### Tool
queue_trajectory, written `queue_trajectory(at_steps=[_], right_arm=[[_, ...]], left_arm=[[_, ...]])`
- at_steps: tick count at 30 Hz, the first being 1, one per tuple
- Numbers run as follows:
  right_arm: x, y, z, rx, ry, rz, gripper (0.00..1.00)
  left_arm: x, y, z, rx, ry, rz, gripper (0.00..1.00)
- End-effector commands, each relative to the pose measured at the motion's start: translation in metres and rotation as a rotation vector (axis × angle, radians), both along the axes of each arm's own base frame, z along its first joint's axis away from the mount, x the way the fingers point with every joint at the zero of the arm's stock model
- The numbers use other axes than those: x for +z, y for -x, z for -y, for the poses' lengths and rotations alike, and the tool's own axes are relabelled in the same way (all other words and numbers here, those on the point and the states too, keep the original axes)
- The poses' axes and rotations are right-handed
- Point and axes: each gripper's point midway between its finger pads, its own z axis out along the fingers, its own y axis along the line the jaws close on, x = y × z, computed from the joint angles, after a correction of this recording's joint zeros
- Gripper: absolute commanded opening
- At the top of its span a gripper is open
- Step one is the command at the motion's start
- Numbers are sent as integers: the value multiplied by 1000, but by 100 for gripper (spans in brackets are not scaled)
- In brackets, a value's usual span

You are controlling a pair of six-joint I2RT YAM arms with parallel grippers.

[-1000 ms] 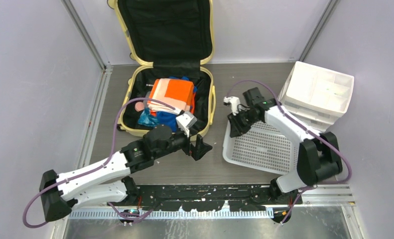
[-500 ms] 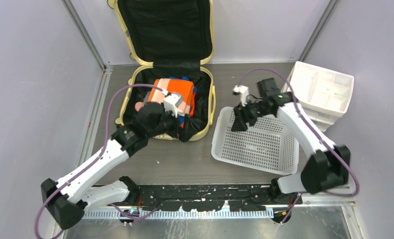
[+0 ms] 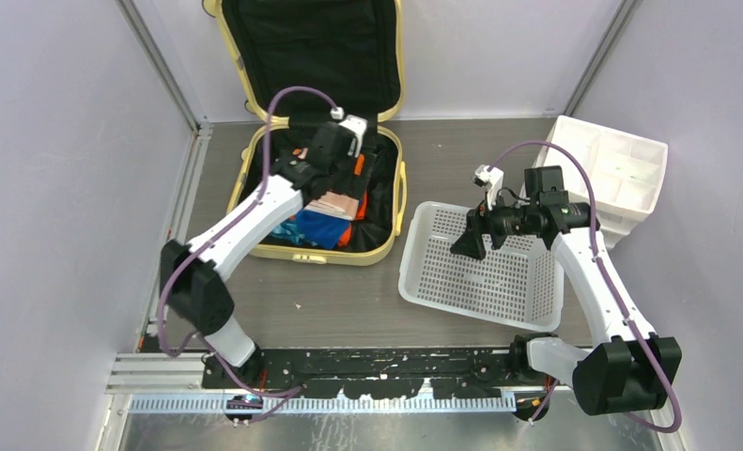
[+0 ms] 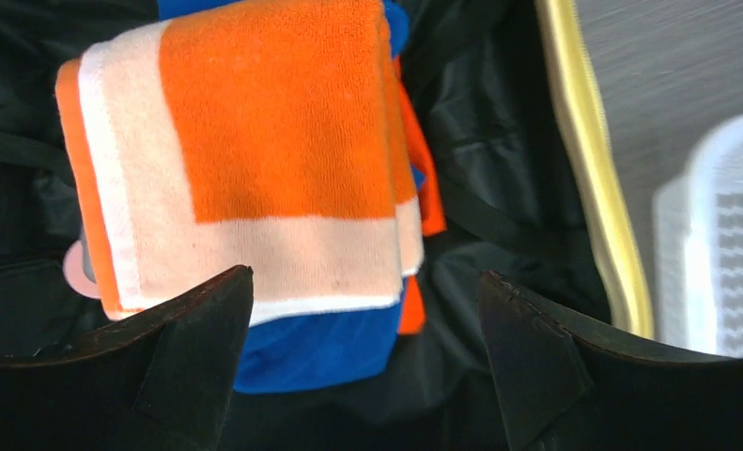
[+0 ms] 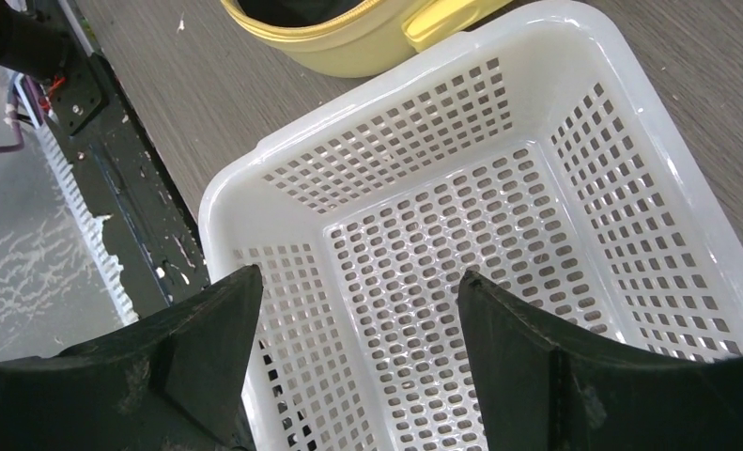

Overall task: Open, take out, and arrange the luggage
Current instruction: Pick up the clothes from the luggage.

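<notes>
The pale yellow luggage [image 3: 400, 202] lies open at the back left, with its black-lined lid [image 3: 311, 47] standing against the wall. Inside is a folded orange and peach towel [image 4: 273, 122] on top of blue cloth [image 4: 320, 348]. My left gripper [image 3: 337, 174] hangs open over the towel's near edge [image 4: 366, 274], holding nothing. My right gripper [image 3: 480, 242] is open above the inside of the white perforated basket [image 3: 407, 268], also empty [image 5: 358, 275]. The luggage's yellow rim shows in both wrist views [image 4: 583, 150] [image 5: 367, 47].
The basket [image 5: 255, 155] sits just right of the luggage, close to its side handle. A white stacked drawer bin [image 3: 602, 174] stands at the back right. Grey walls close in on the left, right and back. The black base rail [image 3: 377, 362] runs along the near edge.
My left arm swung from in front of the luggage to over its contents. The basket slid left toward the luggage. My right gripper opened, left the basket's far corner and now hangs over its interior.
</notes>
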Motion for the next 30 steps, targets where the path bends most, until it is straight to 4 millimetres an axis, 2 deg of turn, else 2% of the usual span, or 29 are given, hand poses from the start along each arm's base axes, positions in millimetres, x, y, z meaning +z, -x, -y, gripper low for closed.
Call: queue_trajectory(at_steps=[1, 6, 9, 11, 14, 20, 22, 26, 30], right_arm=[[9, -9, 3, -25, -1, 59, 82], [6, -13, 9, -55, 5, 54, 82], [2, -15, 11, -62, 11, 41, 83], [0, -16, 12, -67, 16, 35, 83], [-2, -17, 14, -73, 19, 28, 83], [-5, -18, 14, -75, 22, 19, 83], [-6, -18, 15, -75, 23, 15, 83], [-7, -18, 15, -76, 25, 11, 83], [-6, -18, 16, -79, 21, 13, 83]], left_arm=[[-18, -25, -5, 108, -251, 63, 90], [-45, -46, 10, 137, -361, 68, 89], [-59, -57, 16, 147, -380, 75, 83], [-71, -62, 19, 148, -397, 68, 82], [-81, -66, 18, 161, -431, 72, 82], [-88, -71, 9, 202, -500, 102, 69], [-83, -70, 11, 197, -483, 107, 57], [-69, -67, 14, 180, -439, 120, 26], [-59, -61, 13, 150, -432, 124, 16]])
